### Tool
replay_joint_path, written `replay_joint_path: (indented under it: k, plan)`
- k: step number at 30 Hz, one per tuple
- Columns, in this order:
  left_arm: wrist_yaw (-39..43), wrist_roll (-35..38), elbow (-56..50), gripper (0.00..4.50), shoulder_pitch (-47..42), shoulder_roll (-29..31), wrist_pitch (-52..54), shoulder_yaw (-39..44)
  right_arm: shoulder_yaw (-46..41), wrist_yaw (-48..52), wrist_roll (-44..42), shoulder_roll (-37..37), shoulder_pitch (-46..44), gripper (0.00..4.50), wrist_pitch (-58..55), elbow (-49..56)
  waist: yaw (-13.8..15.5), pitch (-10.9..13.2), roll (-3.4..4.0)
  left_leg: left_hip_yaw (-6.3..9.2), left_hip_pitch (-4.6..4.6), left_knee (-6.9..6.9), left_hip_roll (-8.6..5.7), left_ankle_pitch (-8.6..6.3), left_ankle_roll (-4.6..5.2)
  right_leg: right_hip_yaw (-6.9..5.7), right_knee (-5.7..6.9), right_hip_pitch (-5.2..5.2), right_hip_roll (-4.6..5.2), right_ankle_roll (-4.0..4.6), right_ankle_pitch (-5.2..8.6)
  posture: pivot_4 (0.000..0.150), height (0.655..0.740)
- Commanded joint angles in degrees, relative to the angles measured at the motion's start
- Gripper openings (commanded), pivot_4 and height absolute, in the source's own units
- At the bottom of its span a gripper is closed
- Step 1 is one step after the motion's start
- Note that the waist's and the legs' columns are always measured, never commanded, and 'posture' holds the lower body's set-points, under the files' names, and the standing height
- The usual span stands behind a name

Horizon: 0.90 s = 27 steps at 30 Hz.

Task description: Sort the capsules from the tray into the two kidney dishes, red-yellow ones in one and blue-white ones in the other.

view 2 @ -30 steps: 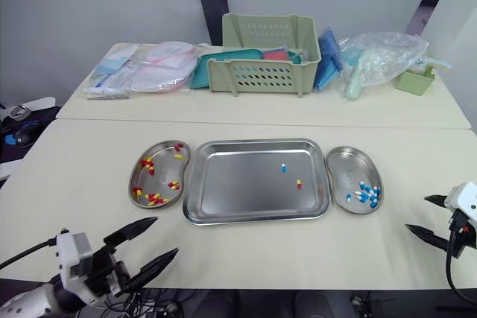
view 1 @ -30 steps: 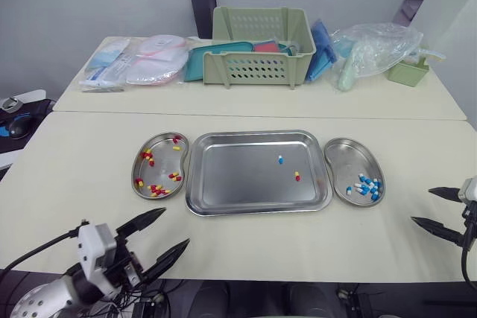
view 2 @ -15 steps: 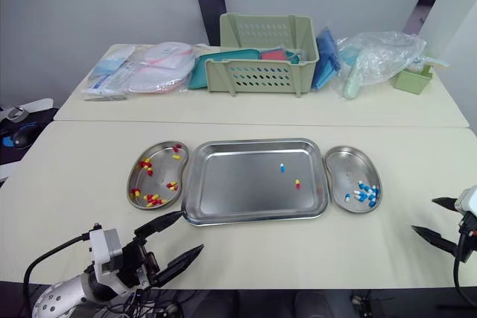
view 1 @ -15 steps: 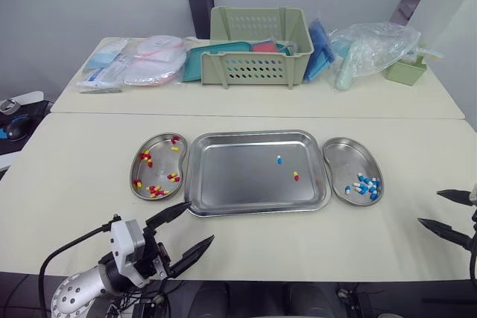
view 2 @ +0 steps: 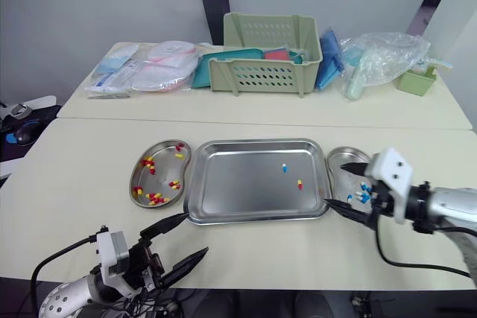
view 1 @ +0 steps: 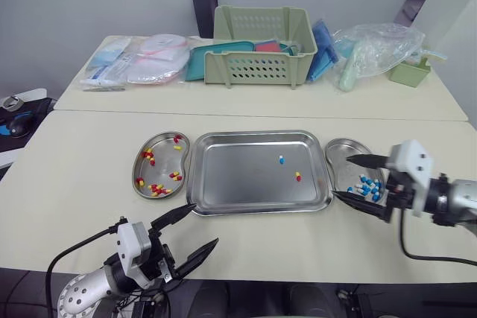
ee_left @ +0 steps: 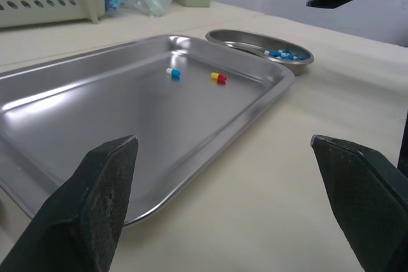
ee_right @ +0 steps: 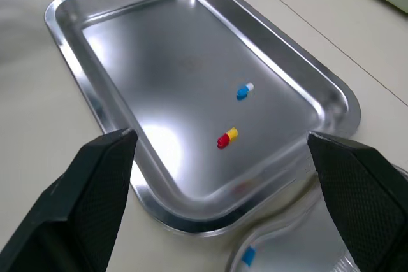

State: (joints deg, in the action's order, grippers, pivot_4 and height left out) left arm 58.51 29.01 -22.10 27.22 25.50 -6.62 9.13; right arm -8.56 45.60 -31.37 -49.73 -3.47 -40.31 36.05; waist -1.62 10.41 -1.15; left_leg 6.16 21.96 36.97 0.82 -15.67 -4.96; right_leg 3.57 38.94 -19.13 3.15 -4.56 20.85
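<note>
The steel tray (view 1: 223, 176) lies mid-table and holds a blue-white capsule (view 1: 281, 159) and a red-yellow capsule (view 1: 297, 176). To its left, a kidney dish (view 1: 160, 165) contains several red-yellow capsules. On the tray's other side, a second kidney dish (view 1: 341, 151) contains several blue-white ones. My right gripper (view 1: 342, 176) hangs open over the gap between the tray's right rim and that dish, pointing at the tray. My left gripper (view 1: 205, 224) is open, low near the table's front edge, just short of the tray's near-left corner. The right wrist view shows both loose capsules (ee_right: 227, 137) ahead.
A green basket (view 1: 261, 46) stands on the far table. Wrapped packets (view 1: 134, 61) lie to its left, and a plastic bag (view 1: 373, 46) and a small green box (view 1: 408, 72) to its right. Bare tabletop surrounds the tray and dishes.
My right arm has swung in from the table's right edge to the tray's right end, over the blue-white dish. The left gripper has edged forward towards the tray.
</note>
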Motion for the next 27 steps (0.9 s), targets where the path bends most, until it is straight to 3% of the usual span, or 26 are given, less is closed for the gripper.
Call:
replay_joint_path:
  k: [1, 4, 8, 17, 27]
  plan:
    - [-0.81, 0.21, -1.44, 4.5, -0.22, 0.15, -0.74, -0.44, 6.44, -8.21, 3.83, 4.29, -4.6, 4.47, -3.62, 1.27, -0.07, 0.0, 0.01, 0.01, 0.0, 0.0, 0.0, 0.0, 0.0, 0.0, 0.01, -0.01, -0.01, 0.0, 0.0, 0.15, 0.74]
    - [-1.03, 0.18, -1.52, 4.5, -0.45, 0.22, -0.77, -0.91, 11.91, -11.17, 7.0, 7.51, -6.84, 4.3, -4.07, 0.34, -0.12, 0.0, 0.02, 0.03, 0.0, 0.0, -0.01, 0.0, 0.0, 0.0, 0.02, -0.05, -0.01, 0.0, 0.0, 0.15, 0.74]
    - [-1.19, -0.16, -1.03, 4.5, -0.92, 0.16, -1.05, -1.56, 18.53, -17.49, 11.58, 14.07, -12.22, 3.22, -6.94, -3.2, -0.2, 0.0, 0.02, 0.03, 0.01, 0.0, -0.01, 0.0, 0.0, 0.01, 0.02, -0.06, -0.01, 0.0, 0.0, 0.15, 0.74]
    - [-1.5, -0.41, -0.35, 4.5, -1.81, 0.38, -1.56, -2.58, 25.09, -26.88, 19.19, 25.59, -22.43, 3.22, -14.12, -12.76, -0.28, 0.01, 0.05, 0.06, 0.01, -0.02, -0.01, 0.0, 0.0, 0.03, 0.06, -0.16, -0.02, 0.01, 0.0, 0.15, 0.74]
    - [-1.67, -0.78, 0.37, 4.5, -2.35, 0.21, -2.1, -2.98, 26.4, -26.72, 22.87, 29.14, -25.99, 3.22, -12.33, -20.24, -0.41, 0.02, 0.09, 0.05, 0.02, -0.04, -0.01, 0.0, 0.01, 0.04, 0.08, -0.19, -0.01, 0.01, 0.0, 0.15, 0.74]
